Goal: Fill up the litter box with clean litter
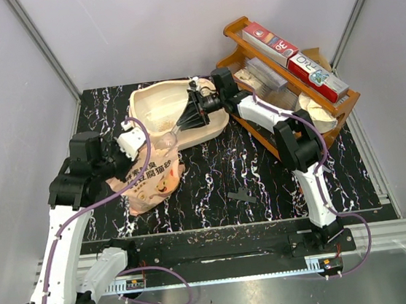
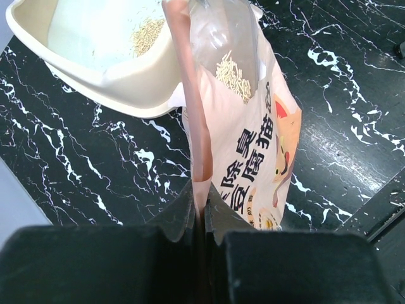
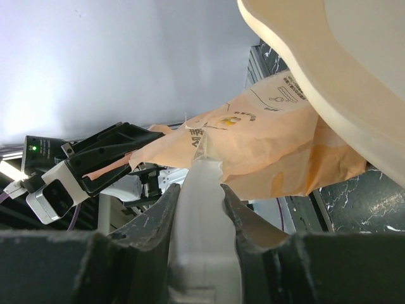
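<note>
left jaws pinching bag, right jaws holding scoop | left wrist: litter (image 2: 147, 35) in box (image 2: 120, 95) | right wrist: rim

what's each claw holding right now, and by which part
Left claw pinches the litter bag by its pink side edge. Right claw grips what looks like a clear scoop's handle.
</note>
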Controlling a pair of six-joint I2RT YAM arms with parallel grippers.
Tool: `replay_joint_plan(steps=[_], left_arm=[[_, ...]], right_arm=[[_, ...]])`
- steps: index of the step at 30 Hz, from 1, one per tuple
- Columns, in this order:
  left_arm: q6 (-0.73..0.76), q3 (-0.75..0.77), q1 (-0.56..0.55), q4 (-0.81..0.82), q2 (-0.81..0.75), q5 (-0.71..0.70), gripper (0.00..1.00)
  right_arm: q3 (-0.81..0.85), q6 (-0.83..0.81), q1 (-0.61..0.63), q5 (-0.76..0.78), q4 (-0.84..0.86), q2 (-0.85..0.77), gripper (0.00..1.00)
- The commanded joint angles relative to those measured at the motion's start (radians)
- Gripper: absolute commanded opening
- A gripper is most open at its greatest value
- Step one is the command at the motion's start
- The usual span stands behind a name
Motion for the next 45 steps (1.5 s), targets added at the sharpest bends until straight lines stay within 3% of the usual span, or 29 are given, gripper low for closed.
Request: replay_joint_plan(steps=[1,26,37,45], left_arm=[[0.024,0.072,0.011,0.054,-0.014,0.005,0.0],[0.028,0.07,0.01,0.059,-0.02,0.001,0.0],[0.033,0.073,0.01,0.056,-0.016,-0.014,0.0],[0.039,0.055,0.011,0.041,-0.025,-0.014,0.0]], right_arm=[[0.015,0.06,-0.05,-0.022,0.127,-0.074,0.0],[-0.055,-0.009,-0.092,-0.009,0.066,-0.132,0.0],[-0.072,0.028,-0.096,-0.029,0.127,-0.119,0.0],[0.063,0.013,-0.116,0.118,0.146,-0.079,0.0]])
